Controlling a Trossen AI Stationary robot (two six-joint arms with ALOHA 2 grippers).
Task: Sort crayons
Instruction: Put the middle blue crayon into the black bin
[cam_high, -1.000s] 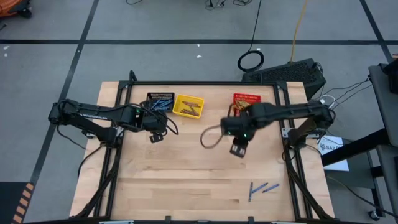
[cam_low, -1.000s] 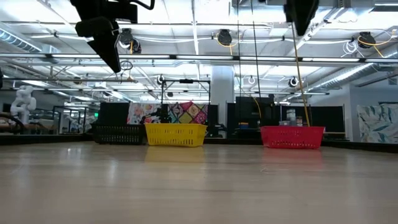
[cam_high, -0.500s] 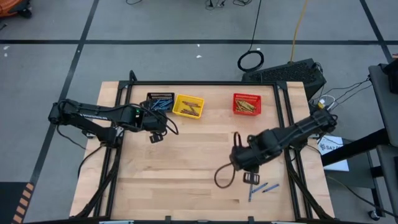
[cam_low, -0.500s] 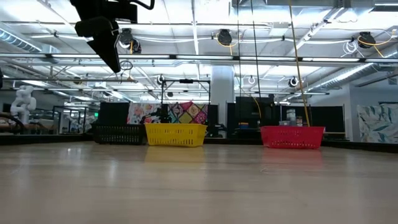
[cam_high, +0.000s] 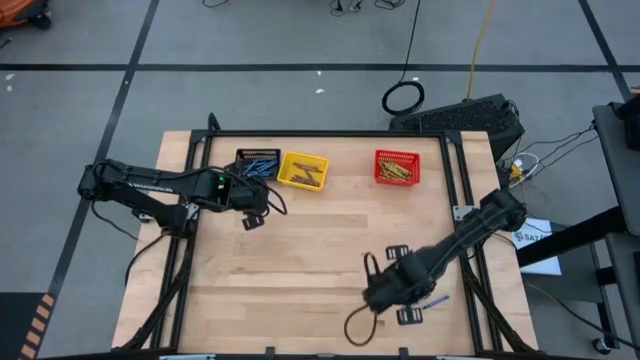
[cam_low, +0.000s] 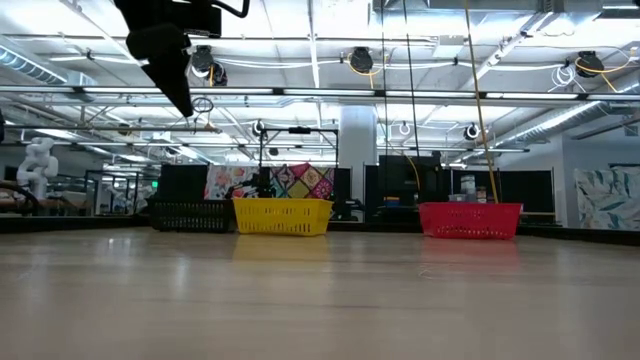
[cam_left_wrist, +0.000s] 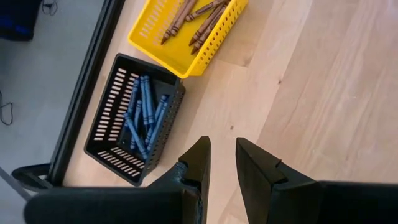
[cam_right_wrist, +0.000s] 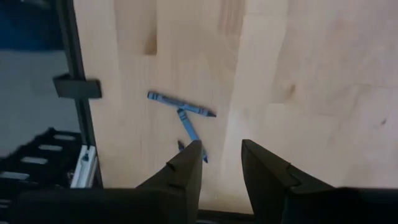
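While the left tool (cam_left_wrist: 222, 163) waits, narrow and empty, by the black basket (cam_left_wrist: 134, 118), the right tool (cam_right_wrist: 221, 163) hangs part open and empty over 3 blue crayons (cam_right_wrist: 181, 105) lying close together at the bench's (cam_high: 300, 250) 5 o'clock corner.

Pale wooden surface (cam_high: 300, 270), centre of the high view, edged by a black metal frame (cam_high: 190, 180).

Three mesh baskets in a row along its upper edge: black basket (cam_high: 248, 158) at left, yellow basket (cam_high: 291, 178) touching it on the right, red basket (cam_high: 383, 160) well apart, further right.

Grey floor (cam_high: 200, 90) with dark tape lines around the surface.

Coiled black cable (cam_high: 403, 97), upper centre-right of the floor.

Dark box-like unit (cam_high: 470, 117), beside the surface's upper right corner.
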